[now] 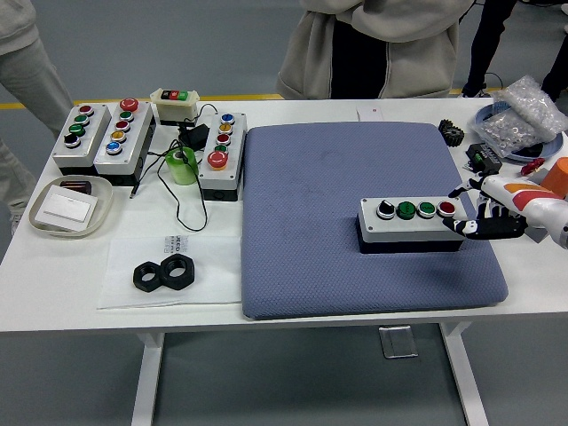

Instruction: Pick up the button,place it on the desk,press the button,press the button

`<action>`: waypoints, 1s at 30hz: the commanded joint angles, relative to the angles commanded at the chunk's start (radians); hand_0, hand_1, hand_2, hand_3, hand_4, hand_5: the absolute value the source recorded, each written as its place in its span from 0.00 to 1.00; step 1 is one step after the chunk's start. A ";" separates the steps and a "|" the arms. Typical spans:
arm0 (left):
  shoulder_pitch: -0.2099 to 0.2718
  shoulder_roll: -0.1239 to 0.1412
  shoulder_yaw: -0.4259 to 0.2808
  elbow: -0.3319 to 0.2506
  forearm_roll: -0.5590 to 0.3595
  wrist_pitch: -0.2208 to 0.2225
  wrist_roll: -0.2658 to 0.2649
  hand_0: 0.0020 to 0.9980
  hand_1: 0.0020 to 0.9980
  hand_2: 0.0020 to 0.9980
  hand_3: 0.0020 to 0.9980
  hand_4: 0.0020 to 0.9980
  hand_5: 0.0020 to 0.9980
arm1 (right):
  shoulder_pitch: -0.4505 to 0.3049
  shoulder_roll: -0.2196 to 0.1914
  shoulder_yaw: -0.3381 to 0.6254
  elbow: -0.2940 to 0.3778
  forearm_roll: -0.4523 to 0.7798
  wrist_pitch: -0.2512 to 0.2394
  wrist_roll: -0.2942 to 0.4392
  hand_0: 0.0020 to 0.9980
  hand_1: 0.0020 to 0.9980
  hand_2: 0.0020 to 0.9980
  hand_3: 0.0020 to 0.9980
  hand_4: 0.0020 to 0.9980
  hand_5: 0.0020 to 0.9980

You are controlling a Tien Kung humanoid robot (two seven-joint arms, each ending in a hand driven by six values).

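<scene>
The button box [414, 224] sits on the blue pad [311, 231] on the counter [177, 306], its long axis running left to right. The right hand [488, 217] hovers at its right end, fingers [461, 227] loosely spread, empty, nearest the red button [446, 209]. Grey lid, four caps.

Four grey push-button control boxes [414, 222] were on the white table [53, 284], plus two black hexagonal nuts [164, 273] and one blue quilted mat [355, 213].

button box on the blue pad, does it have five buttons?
No, the button box on the blue pad shows four: one black-and-white, two green, one red.
</scene>
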 joint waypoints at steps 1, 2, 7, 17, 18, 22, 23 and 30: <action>0.000 0.000 0.001 0.000 -0.001 0.000 0.000 0.71 0.83 0.90 0.83 0.64 1.00 | 0.001 0.002 -0.005 -0.004 -0.001 0.001 0.000 0.25 0.19 0.29 0.79 0.74 0.71; -0.001 0.000 0.001 0.000 -0.001 0.000 0.000 0.71 0.83 0.90 0.83 0.64 1.00 | 0.001 0.002 -0.006 -0.005 -0.001 0.001 0.000 0.25 0.19 0.29 0.79 0.74 0.71; -0.002 0.000 0.001 0.000 -0.001 -0.001 0.000 0.70 0.83 0.90 0.83 0.64 1.00 | 0.010 0.009 -0.020 -0.022 -0.001 0.002 -0.002 0.24 0.19 0.29 0.79 0.74 0.72; -0.002 -0.001 -0.002 0.000 0.003 0.000 0.001 0.70 0.83 0.90 0.83 0.64 1.00 | 0.020 0.031 -0.039 -0.055 -0.006 0.002 -0.005 0.24 0.18 0.29 0.79 0.73 0.72; -0.001 -0.001 -0.003 0.000 0.003 0.000 0.001 0.70 0.83 0.90 0.83 0.64 1.00 | 0.020 0.032 -0.041 -0.059 -0.006 0.003 -0.006 0.24 0.18 0.29 0.79 0.73 0.72; 0.000 -0.001 -0.004 0.000 0.005 0.000 0.003 0.70 0.83 0.90 0.83 0.64 1.00 | 0.021 0.034 -0.050 -0.069 -0.007 0.006 -0.008 0.24 0.19 0.29 0.79 0.73 0.72; 0.000 -0.001 -0.005 0.000 0.006 0.000 0.003 0.70 0.83 0.90 0.83 0.64 1.00 | 0.020 0.034 -0.051 -0.070 -0.006 0.007 -0.008 0.24 0.19 0.29 0.79 0.73 0.72; 0.001 -0.001 -0.011 0.000 0.015 0.001 0.006 0.70 0.83 0.90 0.83 0.64 1.00 | 0.016 0.035 -0.049 -0.067 -0.009 0.014 -0.012 0.24 0.19 0.29 0.80 0.73 0.73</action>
